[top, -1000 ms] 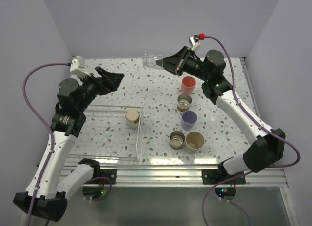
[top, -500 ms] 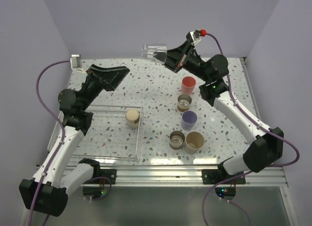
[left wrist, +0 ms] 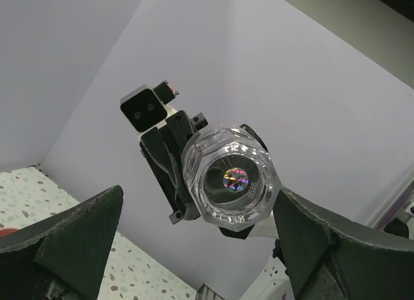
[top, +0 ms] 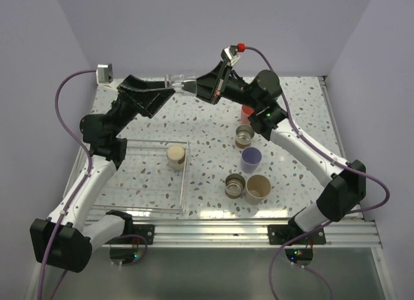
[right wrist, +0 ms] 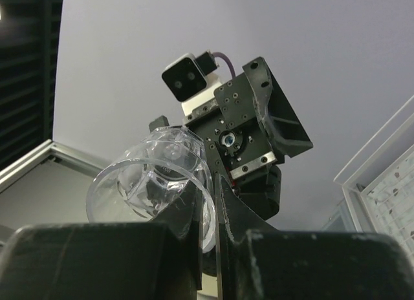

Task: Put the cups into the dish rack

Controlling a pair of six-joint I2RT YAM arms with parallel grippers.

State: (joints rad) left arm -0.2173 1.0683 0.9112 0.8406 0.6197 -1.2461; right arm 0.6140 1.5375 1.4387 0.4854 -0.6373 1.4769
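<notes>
Dish rack: clear plastic tray with low walls and a thin wire grid, lying flat on the left of the speckled surface. One cream cup stands upside down inside it, by its right wall.

Left hand: released, fingers spread wide and raised above the surface. They flank the base of the clear cup with a gap on each side.

Right hand: clenched on the clear cup's rim wall, holding it on its side in mid-air, base towards the left hand. Judged to be a hand-over.

Other cups, all upright on the right of the surface and outside the rack:
- beige cup
- two metal cups
- lavender cup
- red cup

Handling of the clear cup: faceted wall and thick base. It is probably light, rigid and smooth, so likely slippery under a pinch, and it may crack if squeezed hard. The best hold looks to be across the faceted body near the base, well apart from the rim grip.
</notes>
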